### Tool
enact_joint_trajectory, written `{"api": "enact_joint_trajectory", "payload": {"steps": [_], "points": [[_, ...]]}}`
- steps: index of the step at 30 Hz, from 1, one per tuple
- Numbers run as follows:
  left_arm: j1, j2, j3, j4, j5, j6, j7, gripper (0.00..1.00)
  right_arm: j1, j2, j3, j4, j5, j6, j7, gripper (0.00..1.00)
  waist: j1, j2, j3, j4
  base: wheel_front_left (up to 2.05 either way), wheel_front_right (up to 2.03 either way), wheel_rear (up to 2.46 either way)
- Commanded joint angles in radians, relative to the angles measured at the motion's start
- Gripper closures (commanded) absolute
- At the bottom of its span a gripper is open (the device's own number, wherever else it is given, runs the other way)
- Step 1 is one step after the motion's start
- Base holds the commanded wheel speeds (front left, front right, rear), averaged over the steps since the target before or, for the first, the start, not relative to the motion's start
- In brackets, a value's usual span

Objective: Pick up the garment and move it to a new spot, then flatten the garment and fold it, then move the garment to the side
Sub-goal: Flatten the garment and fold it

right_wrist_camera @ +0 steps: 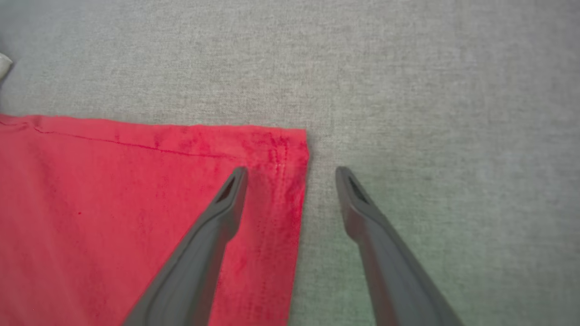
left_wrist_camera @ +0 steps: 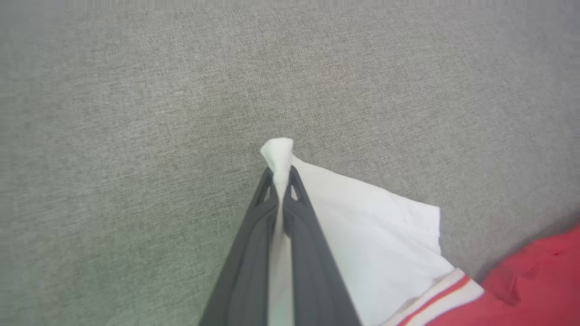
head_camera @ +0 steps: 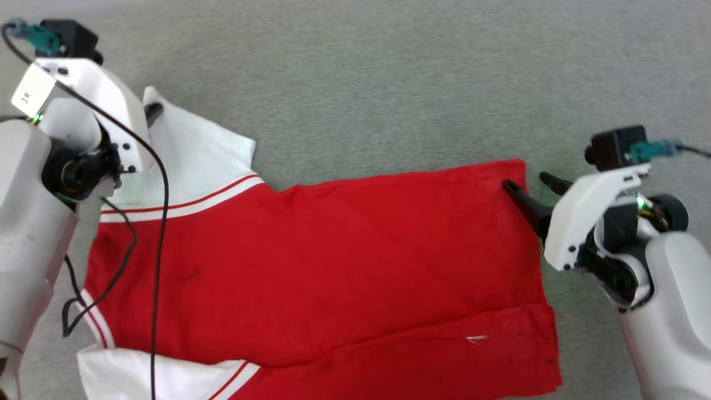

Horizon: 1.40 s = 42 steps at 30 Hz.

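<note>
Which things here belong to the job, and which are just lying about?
Belonging to the job:
red shirt; its white sleeve, pinched in the shut left gripper; right gripper, open, astride the shirt's corner edge.

Just there:
grey surface under it all; black cable hanging from the left arm across the shirt.

What the views cut short or kept out of sight

The garment [head_camera: 333, 250] ran off the head view's bottom edge, so its near side and near sleeve were cut short. The left gripper [head_camera: 154, 113] sat mostly behind its own white wrist housing [head_camera: 94, 94], one dark finger peeking out. A small white mark [head_camera: 476, 338] on the red cloth and the writing on the label [head_camera: 32, 91] were too small to read.
</note>
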Motion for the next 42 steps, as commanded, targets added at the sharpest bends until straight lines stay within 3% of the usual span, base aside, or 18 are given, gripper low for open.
{"api": "enact_joint_trajectory", "payload": {"steps": [1, 8, 9, 10, 11, 14, 21, 30, 42], "points": [[-0.014, -0.008, -0.003, -0.004, 0.002, -0.006, -0.006, 1.0, -0.025, -0.011, 0.019, 0.012, 0.013, -0.001, 0.023, 0.0, -0.0001, 0.0, 0.003, 0.023, 0.0, 0.0, 0.0], [-0.04, -0.029, -0.014, -0.027, 0.009, -0.022, -0.034, 1.0, -0.103, -0.057, 0.117, 0.136, 0.041, -0.001, 0.226, 0.0, -0.0001, 0.0, 0.023, 0.071, 0.0, 0.0, 0.0], [-0.04, -0.03, -0.016, -0.029, 0.008, -0.025, -0.037, 1.0, -0.106, -0.06, 0.127, 0.154, 0.045, -0.001, 0.253, 0.2, -0.0001, 0.0, 0.024, 0.076, 0.0, 0.0, 0.0], [-0.04, -0.033, -0.017, -0.031, 0.008, -0.025, -0.041, 1.0, -0.106, -0.06, 0.132, 0.176, 0.052, -0.001, 0.283, 0.73, -0.0001, 0.0, 0.024, 0.081, 0.0, 0.0, 0.0], [-0.038, -0.037, -0.019, -0.034, 0.005, -0.027, -0.043, 1.0, -0.105, -0.062, 0.137, 0.193, 0.053, -0.001, 0.31, 1.0, -0.0001, 0.0, 0.024, 0.085, 0.0, 0.0, 0.0], [-0.033, -0.036, -0.019, -0.034, 0.005, -0.033, -0.059, 1.0, -0.126, -0.062, 0.127, 0.193, 0.064, -0.001, 0.314, 1.0, -0.0001, 0.0, 0.02, 0.096, 0.0, 0.0, 0.0], [-0.014, -0.024, -0.001, -0.03, 0.017, -0.029, -0.147, 1.0, -0.165, -0.093, 0.048, 0.1, 0.032, -0.001, 0.188, 1.0, -0.0001, 0.0, -0.033, 0.122, 0.0, 0.0, 0.0], [0.101, 0.001, 0.017, -0.088, 0.001, -0.014, -0.231, 1.0, -0.048, -0.094, -0.054, 0.008, -0.014, -0.001, 0.13, 1.0, -0.0001, 0.0, -0.145, 0.166, 0.0, 0.0, 0.0], [0.47, 0.07, 0.021, -0.308, -0.057, 0.101, -0.294, 1.0, 0.223, -0.044, -0.124, -0.062, -0.022, -0.001, 0.106, 1.0, -0.0001, 0.0, -0.277, 0.204, 0.0, 0.0, 0.0]]}}
